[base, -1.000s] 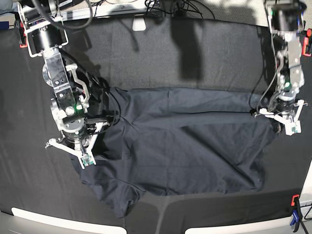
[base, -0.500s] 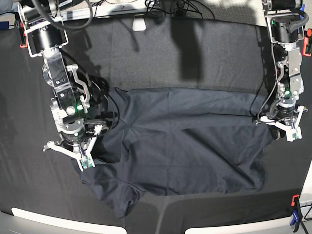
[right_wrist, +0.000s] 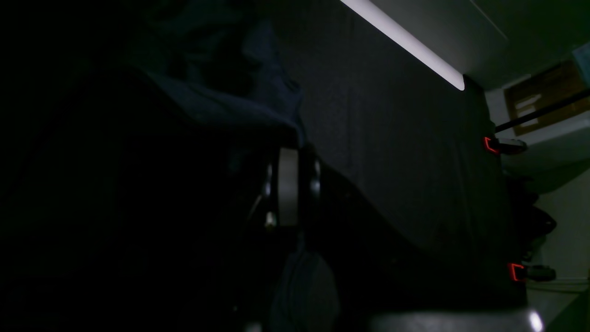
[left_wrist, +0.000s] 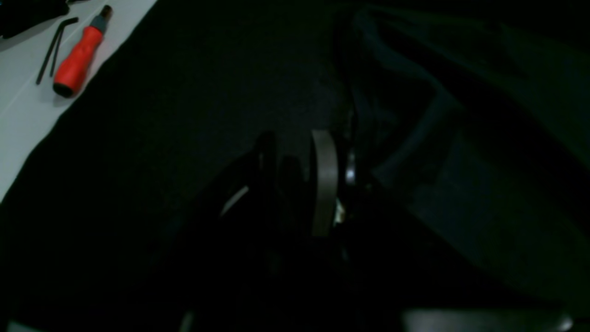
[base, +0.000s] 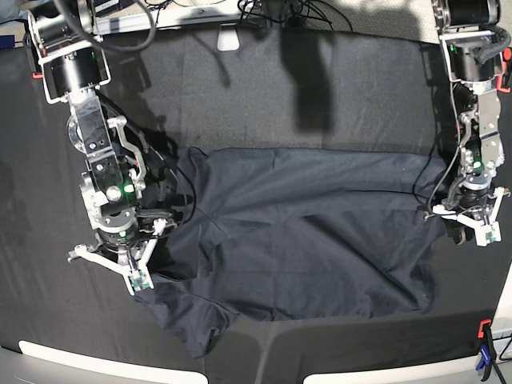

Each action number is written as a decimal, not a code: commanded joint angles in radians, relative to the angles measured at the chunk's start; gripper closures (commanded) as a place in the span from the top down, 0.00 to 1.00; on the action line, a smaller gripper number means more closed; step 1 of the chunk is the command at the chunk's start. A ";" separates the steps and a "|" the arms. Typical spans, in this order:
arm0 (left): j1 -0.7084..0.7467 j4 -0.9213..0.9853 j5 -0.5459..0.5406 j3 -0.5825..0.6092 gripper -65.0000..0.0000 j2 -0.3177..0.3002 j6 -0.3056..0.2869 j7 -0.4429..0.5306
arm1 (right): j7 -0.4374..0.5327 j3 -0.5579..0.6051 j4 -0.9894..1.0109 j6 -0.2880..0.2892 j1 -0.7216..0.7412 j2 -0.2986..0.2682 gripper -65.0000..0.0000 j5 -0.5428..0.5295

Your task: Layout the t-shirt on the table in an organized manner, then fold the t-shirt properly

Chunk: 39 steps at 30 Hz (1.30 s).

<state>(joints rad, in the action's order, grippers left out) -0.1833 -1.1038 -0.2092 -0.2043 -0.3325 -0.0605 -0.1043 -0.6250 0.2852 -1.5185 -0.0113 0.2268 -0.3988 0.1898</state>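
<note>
Navy t-shirt (base: 304, 232): spread mostly flat across the black-clothed table (base: 264, 88), centre.
Right gripper (base: 120, 264): clamped on the shirt's edge.
Left gripper (base: 472, 224): jaws parted, just beside the opposite edge, holding nothing.
Red-handled screwdriver (left_wrist: 76, 55): beyond the cloth.

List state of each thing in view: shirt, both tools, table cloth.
t-shirt: spread flat on the table, wrinkled, not folded, lower-left corner bunched.
right tool: shut on the t-shirt's right edge.
left tool: part open at the t-shirt's left edge, holding nothing that shows.
table: covered in black cloth, creased.
red-handled screwdriver: lying on the pale surface past the cloth.
</note>
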 commanded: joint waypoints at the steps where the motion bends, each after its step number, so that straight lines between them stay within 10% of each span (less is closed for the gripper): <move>1: -0.027 -0.016 -0.001 -0.005 0.18 -0.018 0.000 0.031 | 0.023 -0.008 -0.016 -0.021 0.027 -0.011 0.00 0.016; 12: -0.140 -0.016 -0.002 -0.005 0.18 -0.020 -0.053 -0.133 | 0.014 -0.008 -0.016 -0.021 0.028 -0.011 0.00 0.016; 15: -0.188 -0.016 -0.004 -0.005 0.18 -0.023 -0.230 -0.253 | 0.011 -0.008 -0.016 -0.021 0.028 -0.011 0.39 0.046; 18: -0.219 -0.016 -0.064 -0.005 0.18 -0.023 -0.289 -0.288 | 0.011 -0.008 -0.016 -0.023 0.029 -0.011 0.58 0.130; 25: -0.238 -0.016 -0.076 -0.005 0.18 -0.034 -0.312 -0.340 | -0.080 -0.008 -0.020 -0.023 0.034 -0.011 0.58 0.152; 31: -0.148 -0.240 -0.230 -0.005 0.18 -0.098 -0.600 -0.472 | -0.092 -0.008 -0.119 -0.021 0.005 -0.011 0.58 0.161; 39: 0.161 -0.636 -0.132 -0.005 0.18 -0.120 -0.584 -0.462 | -0.136 -0.008 -0.399 -0.021 -0.222 -0.012 0.58 0.231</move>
<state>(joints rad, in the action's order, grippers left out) -0.0002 -1.7245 -0.3332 -0.2020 -0.4351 -0.6514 -0.5903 -0.7795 0.2855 -1.9003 -0.0189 -0.0181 -0.4007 0.4011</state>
